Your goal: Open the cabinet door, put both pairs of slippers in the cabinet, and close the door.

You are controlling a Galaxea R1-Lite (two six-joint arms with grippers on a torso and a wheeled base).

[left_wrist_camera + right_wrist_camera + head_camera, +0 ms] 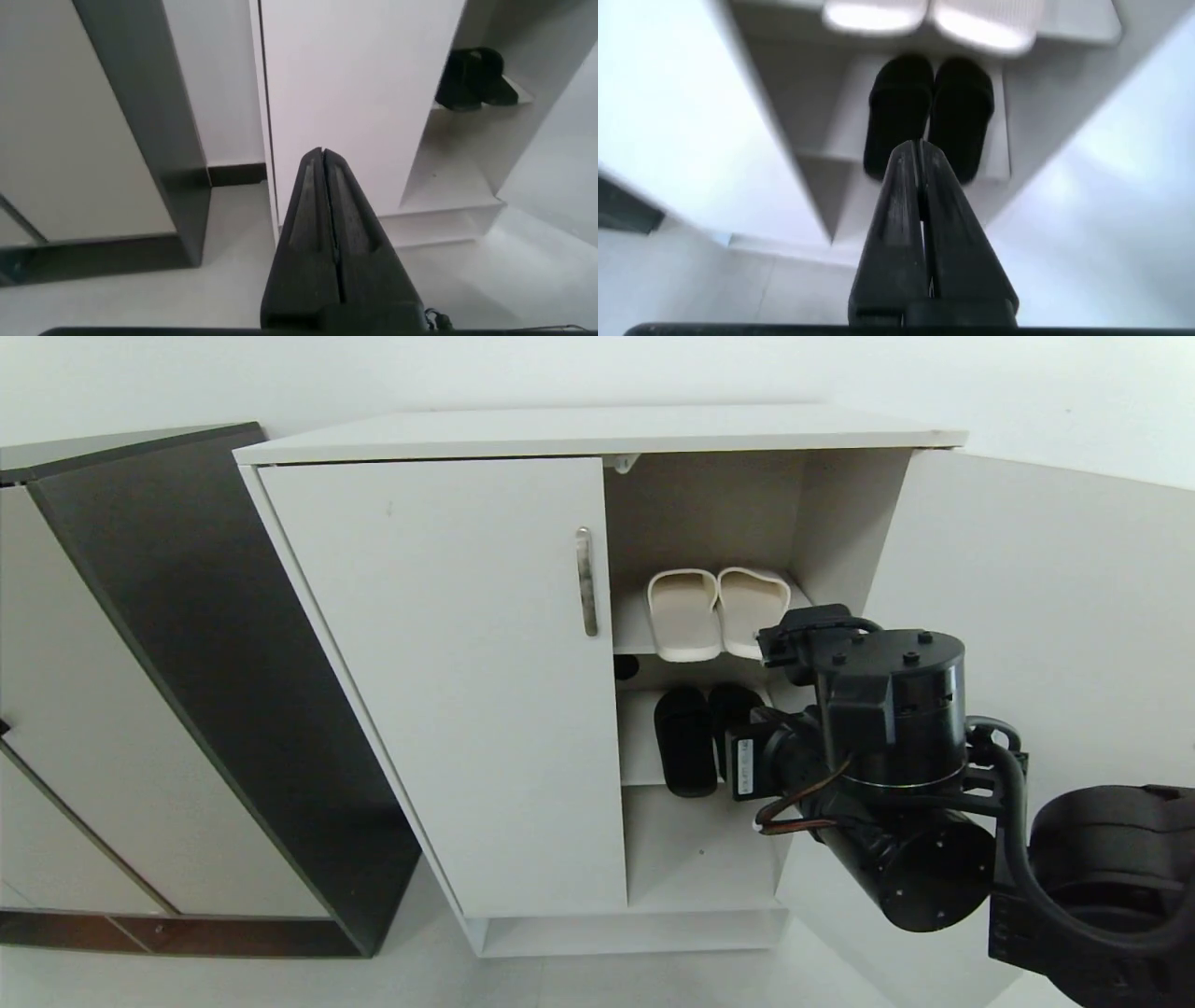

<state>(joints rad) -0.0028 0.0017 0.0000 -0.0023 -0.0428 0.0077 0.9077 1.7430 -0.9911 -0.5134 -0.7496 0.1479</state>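
**Stage of task.** Both pairs are stowed. The pair of cream-white foam slippers [686, 616] lies on the upper shelf of the white laminate two-door cabinet [597, 434]. The pair of black slip-on slippers [684, 739] lies on the middle shelf directly below. Both pairs lie side by side with toes toward the back wall. Judged from this, only the door closing is left.

**Gripper state.**
- Right gripper [920, 145]: fingers pressed flat together, holding nothing. It sits in front of the open right compartment and points at the black pair.
- Left gripper [322, 151]: fingers also pressed together and empty. It sits low, facing the bottom front edge of the closed white left door [448, 691].

**Governing relation.** The open white right door panel [1046, 616] stands to the right of the right gripper, swung outward from the cabinet's right front edge.
- Its long axis is vertical.
- Its hinge line appears to run along the cabinet's right side wall, with its free edge out toward the robot.
- The right arm is the nearer one, lying between the opening and the panel. The left arm is well apart, on the far side of the closed door and its slim metal bar handle [585, 581].

**Next move (judgement).** Withdraw the right gripper from the opening, bring it round to the panel's outer face, and push leftward toward the closed door's edge. Clear the arm from the opening first, or the panel may trap it.
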